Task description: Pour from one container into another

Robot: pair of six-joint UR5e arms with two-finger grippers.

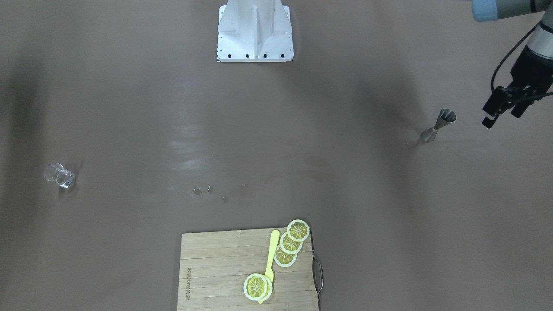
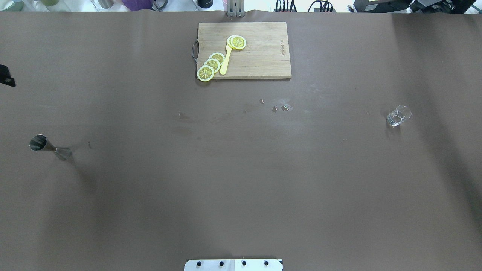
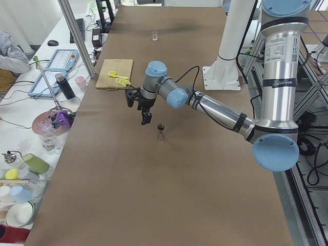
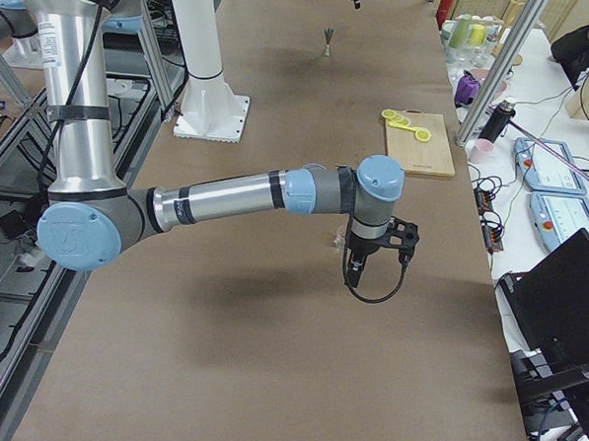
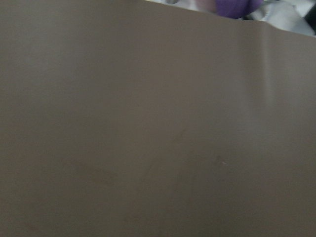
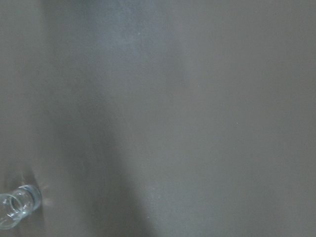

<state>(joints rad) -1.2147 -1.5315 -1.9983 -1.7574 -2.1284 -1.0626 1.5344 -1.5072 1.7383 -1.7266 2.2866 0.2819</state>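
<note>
The left gripper [image 3: 146, 121] hung above the brown table [image 2: 241, 180] — its fingers were spread. Near it but apart, on its robot-ward, inner side, the small grey steel hourglass-shaped jigger [image 1: 438, 125] stood upright. Well away from both grippers lay a wooden cutting board [image 2: 263, 56] with lemon slices [image 2: 212, 64]. The small clear thick-based drinking glass [image 2: 398, 116] stood near the right gripper [image 4: 349, 279] — not touching it; that gripper was open too.

1 glass [image 1: 59, 175], 1 jigger [image 1: 438, 125], 1 board [image 1: 216, 268], at least 4 lemon slices [image 1: 298, 230].
</note>
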